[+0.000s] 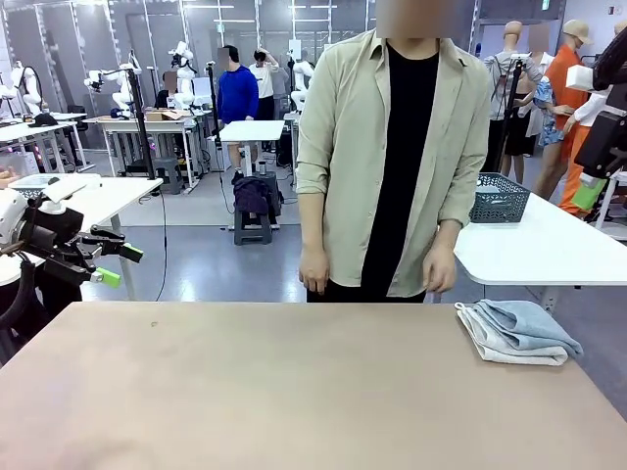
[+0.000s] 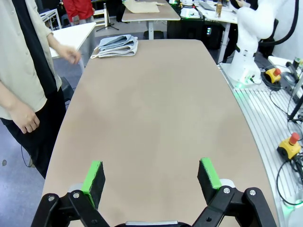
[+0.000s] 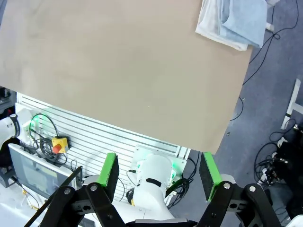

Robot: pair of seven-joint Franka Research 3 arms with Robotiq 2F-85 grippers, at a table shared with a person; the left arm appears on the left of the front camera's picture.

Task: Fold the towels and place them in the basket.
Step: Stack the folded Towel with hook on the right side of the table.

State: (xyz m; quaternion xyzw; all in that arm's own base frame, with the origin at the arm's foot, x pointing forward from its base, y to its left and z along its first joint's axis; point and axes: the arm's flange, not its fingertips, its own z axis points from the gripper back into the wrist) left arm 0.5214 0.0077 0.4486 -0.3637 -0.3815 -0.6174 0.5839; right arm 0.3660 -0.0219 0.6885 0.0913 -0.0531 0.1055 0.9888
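Two towels (image 1: pixel 516 331), a light blue one laid on a cream-white one, are seen folded in a stack at the far right corner of the table (image 1: pixel 294 392), with the long axis running left to right. Part of the stack is cut off at the top edge of the right wrist view. The basket (image 1: pixel 500 198) is placed on a separate white table (image 1: pixel 549 250) behind, its near left side hidden by the person's sleeve (image 1: pixel 462 176). The left gripper (image 2: pixel 151 177) is held wide open above the table's left end; the right gripper (image 3: pixel 158 175) is likewise spread, gripping nothing.
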